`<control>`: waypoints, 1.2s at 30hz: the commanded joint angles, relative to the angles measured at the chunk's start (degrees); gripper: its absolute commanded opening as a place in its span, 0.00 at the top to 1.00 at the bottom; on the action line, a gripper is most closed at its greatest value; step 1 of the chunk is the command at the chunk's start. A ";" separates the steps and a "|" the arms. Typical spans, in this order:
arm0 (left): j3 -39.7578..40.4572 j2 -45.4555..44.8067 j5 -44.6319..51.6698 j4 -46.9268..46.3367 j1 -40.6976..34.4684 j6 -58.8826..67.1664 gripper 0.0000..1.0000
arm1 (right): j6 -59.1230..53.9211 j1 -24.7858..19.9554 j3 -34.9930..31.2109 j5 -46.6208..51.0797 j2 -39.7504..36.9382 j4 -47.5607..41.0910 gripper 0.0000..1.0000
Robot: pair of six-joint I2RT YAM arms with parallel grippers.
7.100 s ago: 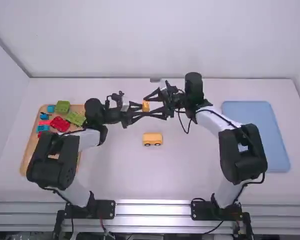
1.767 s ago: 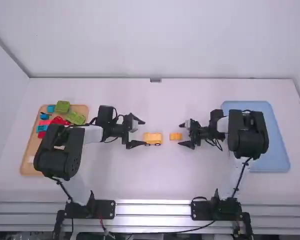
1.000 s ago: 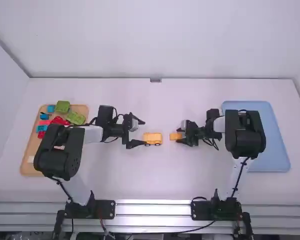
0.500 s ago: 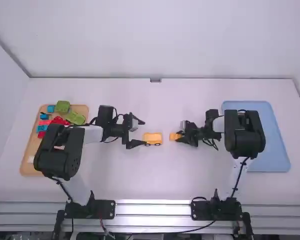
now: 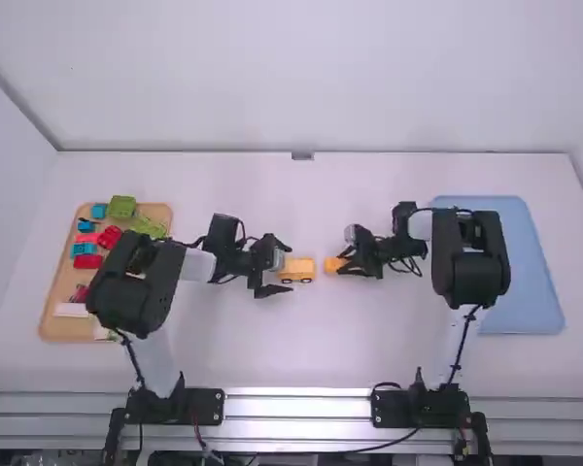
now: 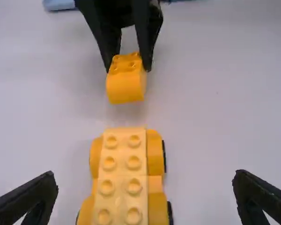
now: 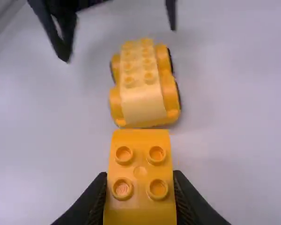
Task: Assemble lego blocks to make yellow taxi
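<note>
Step in hand, apparently: fitting the roof block. The right pincer (image 7: 140, 176) grips the block (image 7: 140, 170) just right of the car (image 5: 296, 271) on the tabletop (image 5: 301, 340). The left pincer (image 6: 145, 175) stands wide at the car's left end. Next: steady the car, align, press squarely.

White table (image 5: 311, 359): tan tray (image 5: 70, 331) on its left side, blue tray (image 5: 536, 282) on its right; yellow car base (image 5: 296, 269), wheels down, between them.
</note>
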 commanded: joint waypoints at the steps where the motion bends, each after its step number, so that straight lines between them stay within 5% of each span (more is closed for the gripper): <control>1: -0.17 1.77 -0.83 0.44 -0.31 0.81 0.01 | -6.54 0.57 3.21 -0.74 -1.44 -4.17 0.94; 7: 1.40 5.46 -2.62 5.42 0.04 -6.95 0.01 | -12.81 1.86 7.26 -0.52 -1.44 -11.98 0.94; 26: 2.69 8.70 -1.55 4.63 -1.03 -6.71 0.01 | -11.43 3.67 7.87 -1.03 -4.00 -9.84 0.94; 36: 4.44 10.36 -0.57 4.42 -0.98 -6.54 0.09 | 3.78 7.17 6.91 6.75 -8.07 -1.64 0.96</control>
